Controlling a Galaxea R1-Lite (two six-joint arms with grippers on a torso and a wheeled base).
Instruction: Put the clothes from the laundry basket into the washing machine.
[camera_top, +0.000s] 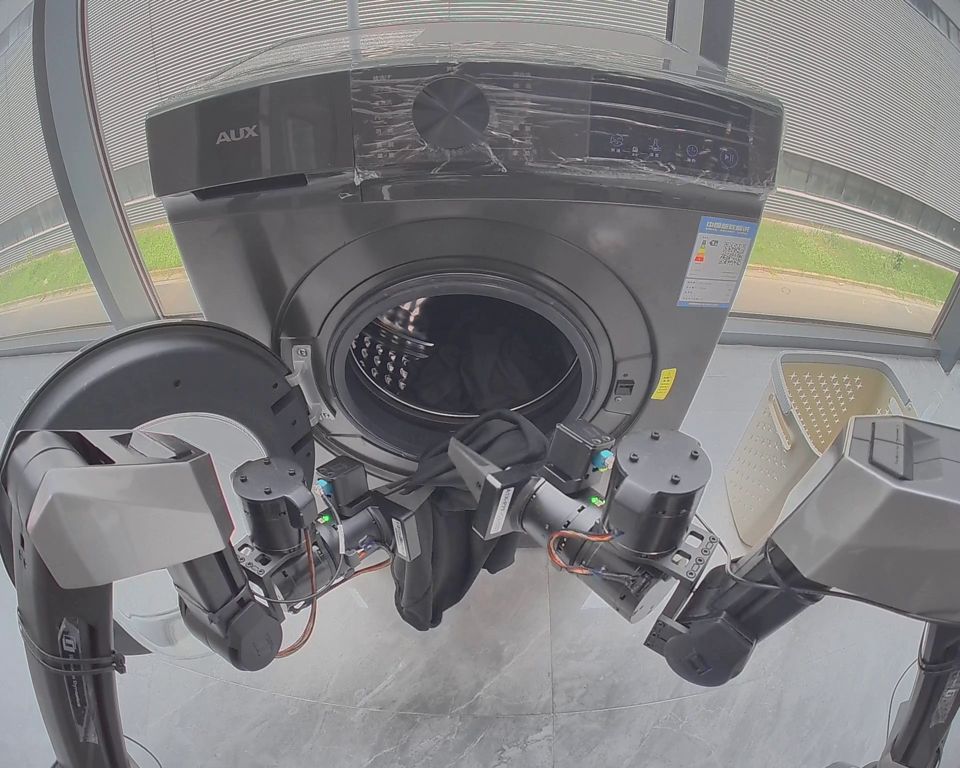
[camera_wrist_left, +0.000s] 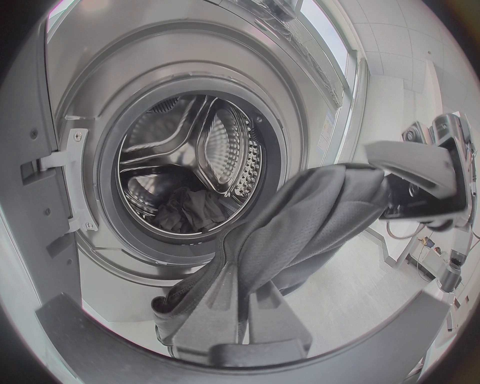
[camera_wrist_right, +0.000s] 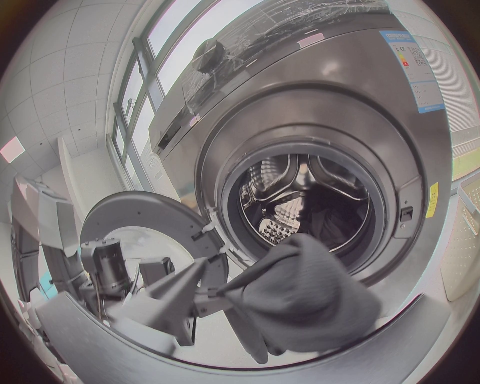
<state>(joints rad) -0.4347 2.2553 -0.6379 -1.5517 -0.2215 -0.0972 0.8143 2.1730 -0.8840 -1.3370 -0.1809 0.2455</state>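
The left gripper (camera_top: 412, 510) clamps and the right gripper (camera_top: 485, 480) releases a dark garment (camera_top: 440, 570) before the open washing machine (camera_top: 300, 250). Left wrist cam shows clothes (camera_wrist_left: 187, 212) in the drum (camera_wrist_left: 225, 145), head cam the laundry basket (camera_top: 800, 440) on grey tiles (camera_top: 500, 690)

the dark grey mesh fabric garment (camera_wrist_right: 300, 295) bunches over the right gripper (camera_wrist_left: 386, 192) in its own wrist view, so we can't see the fingertips there. cream perforated plastic laundry basket (camera_top: 800, 440) sits half behind the right arm, inside hidden. dark clothes (camera_wrist_left: 187, 212) in the steel drum (camera_wrist_left: 225, 145): count unclear. blue-white label (camera_top: 715, 262) print too small.
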